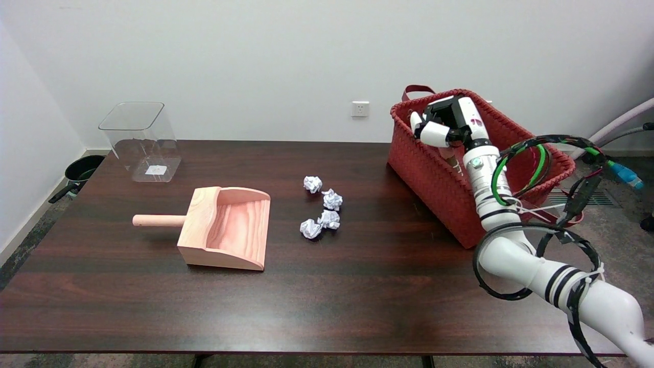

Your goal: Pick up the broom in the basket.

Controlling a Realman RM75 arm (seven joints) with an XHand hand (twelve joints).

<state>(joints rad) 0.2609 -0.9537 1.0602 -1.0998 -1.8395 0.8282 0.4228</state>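
The red woven basket (434, 174) stands at the table's right end, tilted toward the corner. My right hand (445, 125) reaches into it from the lower right, palm facing left and fingers curled in. A short piece of the broom's wooden handle (452, 159) shows just under the curled fingers, against the basket's inner wall, and the hand grips it. The hand and the basket wall hide the rest of the broom.
Several crumpled paper balls (323, 207) lie at the table's middle. A wooden dustpan (227, 227) sits to their left, handle pointing left. A clear plastic bin (140, 140) stands at the back left. Cables loop around my forearm (516, 168) by the basket.
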